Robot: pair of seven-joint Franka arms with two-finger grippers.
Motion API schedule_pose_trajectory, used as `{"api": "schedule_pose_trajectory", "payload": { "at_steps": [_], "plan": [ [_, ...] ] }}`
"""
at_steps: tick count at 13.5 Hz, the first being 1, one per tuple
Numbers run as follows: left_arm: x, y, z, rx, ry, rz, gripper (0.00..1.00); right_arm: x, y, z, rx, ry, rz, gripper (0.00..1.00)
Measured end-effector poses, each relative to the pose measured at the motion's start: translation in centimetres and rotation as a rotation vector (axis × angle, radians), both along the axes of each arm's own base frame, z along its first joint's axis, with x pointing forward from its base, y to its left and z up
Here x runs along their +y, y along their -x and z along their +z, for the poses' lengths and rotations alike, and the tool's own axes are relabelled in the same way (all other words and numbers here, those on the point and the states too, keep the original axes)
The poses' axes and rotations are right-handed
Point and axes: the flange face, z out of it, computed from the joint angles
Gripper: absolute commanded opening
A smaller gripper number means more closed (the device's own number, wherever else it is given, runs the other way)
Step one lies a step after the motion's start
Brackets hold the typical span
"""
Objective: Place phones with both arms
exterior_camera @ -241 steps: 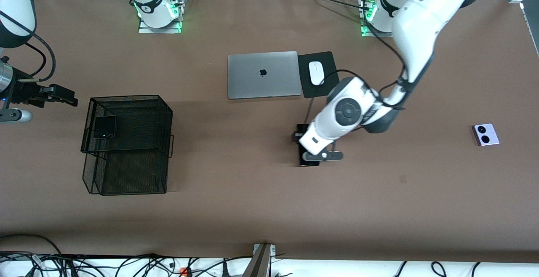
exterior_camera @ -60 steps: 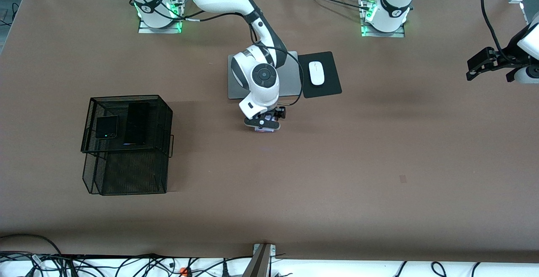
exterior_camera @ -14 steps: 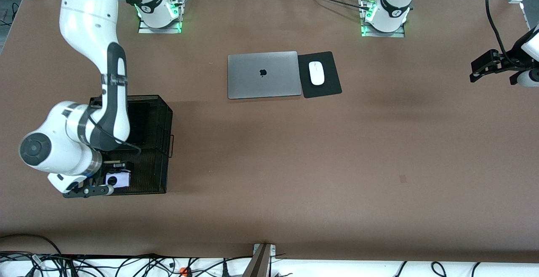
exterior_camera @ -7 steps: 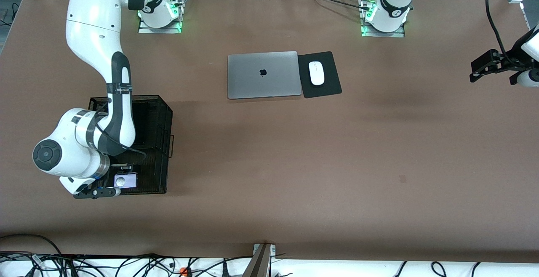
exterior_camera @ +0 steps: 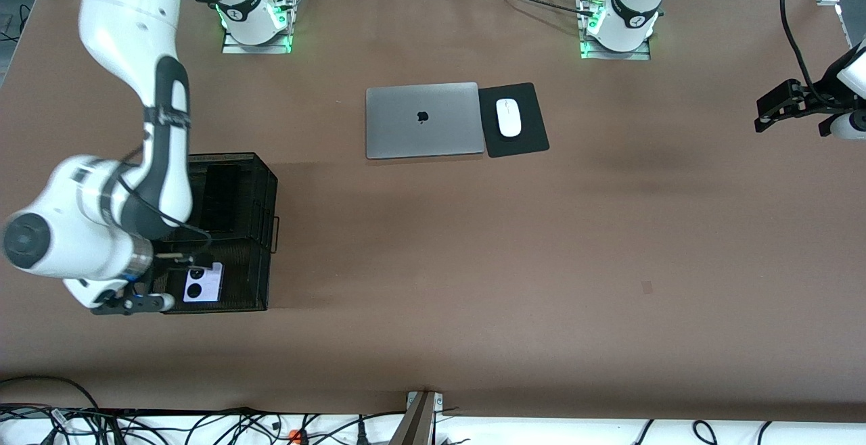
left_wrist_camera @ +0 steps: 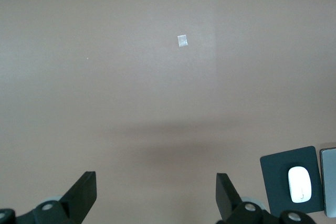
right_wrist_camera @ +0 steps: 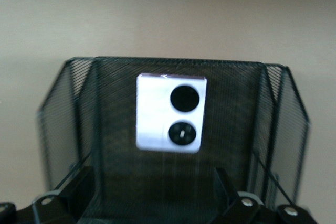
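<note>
Lying flat in the black mesh basket [exterior_camera: 260, 188], the lavender phone [exterior_camera: 202, 283] looks rigid, slick, best gripped by its edges; right gripper [exterior_camera: 177, 281] and idle left gripper [exterior_camera: 778, 105] both gape empty.

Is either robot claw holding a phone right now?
No. The right claw is open beside the lavender phone, which lies loose in the mesh tray. The left claw waits open over bare table.

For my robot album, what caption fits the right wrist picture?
Lavender phone lying in the black mesh basket.
</note>
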Motion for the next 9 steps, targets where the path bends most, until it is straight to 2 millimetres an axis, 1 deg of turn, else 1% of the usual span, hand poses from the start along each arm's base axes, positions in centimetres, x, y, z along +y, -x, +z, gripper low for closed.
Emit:
{"api": "schedule_pose_trajectory", "payload": {
  "at_steps": [2, 3, 4, 5, 6, 9],
  "plan": [
    [0.0, 0.0, 0.0, 0.000, 0.000, 0.000, 1.00, 1.4, 1.5, 4.6, 0.020, 0.014, 0.010, 1.00],
    [0.0, 0.0, 0.0, 0.000, 0.000, 0.000, 1.00, 2.4, 2.4, 6.4, 0.025, 0.022, 0.012, 1.00],
    [0.0, 0.0, 0.0, 0.000, 0.000, 0.000, 1.00, 3.3, 3.3, 7.9, 0.023, 0.031, 0.012, 1.00],
    [0.0, 0.0, 0.0, 0.000, 0.000, 0.000, 1.00, 4.0, 4.2, 8.8, 0.024, 0.039, 0.007, 1.00],
    [0.0, 0.0, 0.0, 0.000, 0.000, 0.000, 1.00, 4.1, 5.2, 9.6, 0.029, 0.052, -0.003, 1.00],
    [0.0, 0.0, 0.0, 0.000, 0.000, 0.000, 1.00, 3.2, 7.9, 11.9, 0.048, 0.098, -0.033, 1.00]
  ]
}}
